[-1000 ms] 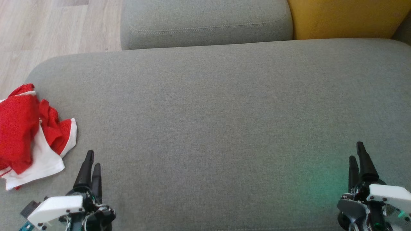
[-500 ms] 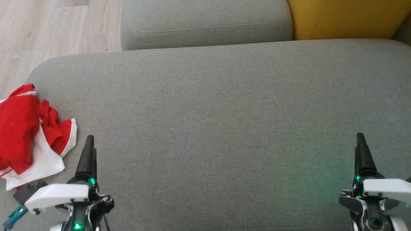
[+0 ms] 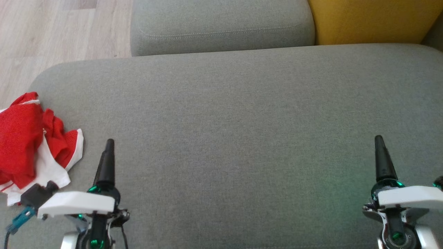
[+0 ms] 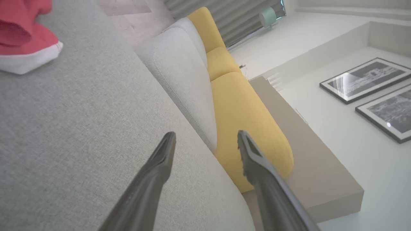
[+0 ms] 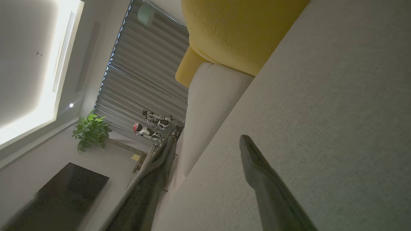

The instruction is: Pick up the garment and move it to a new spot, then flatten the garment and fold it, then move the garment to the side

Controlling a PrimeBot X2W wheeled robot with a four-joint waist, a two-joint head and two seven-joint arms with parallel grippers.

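Observation:
A crumpled red and white garment (image 3: pixel 31 145) lies at the far left edge of the grey sofa seat (image 3: pixel 228 121); its white hem (image 4: pixel 25 61) appears at the top left of the left wrist view. My left gripper (image 3: pixel 109 145) hovers low over the seat just right of the garment, open with nothing between its fingers (image 4: pixel 160 160). My right gripper (image 3: pixel 379 141) stands over the seat's right part, far from the garment, also open and empty, with both fingers clear of the grey fabric.
A grey back cushion (image 3: pixel 221 24) and a yellow cushion (image 3: pixel 373 19) line the far side of the seat. Wooden floor (image 3: pixel 52 31) lies beyond the seat's left end. A cable connector (image 3: pixel 20 216) hangs by the left wrist.
Both arms have rolled at the wrist, so the two fingers of each gripper now overlap in the head view. Both grippers have risen a little. The garment has not moved.

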